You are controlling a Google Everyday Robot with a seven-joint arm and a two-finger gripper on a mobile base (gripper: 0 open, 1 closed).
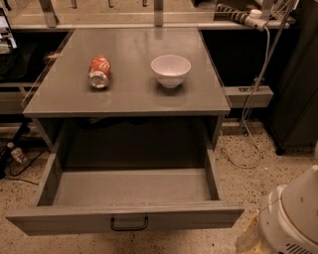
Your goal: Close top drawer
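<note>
— Where is your hand?
— Low in the right corner. My hand (247,239) shows only as a pale yellowish edge beside my white arm (293,218), and the frame cuts both off. Released or clenched, I cannot tell.
— And the drawer?
— The drawer (131,187) stands pulled far out from under the table (134,96). Its black handle (129,224) sits at the middle of the front, well apart from my hand. The front hides whatever lies below it.
— What is on the table?
— A red can (99,72) on its side and a white bowl (171,70) upright, near each other but not touching.
— And the room?
— A speckled floor (238,149), and a cable (258,99) hanging down at the right from a power strip (233,14). A small bottle (17,154) lies on the floor at the left. The spaces to either side of the table are too dark to make out.
</note>
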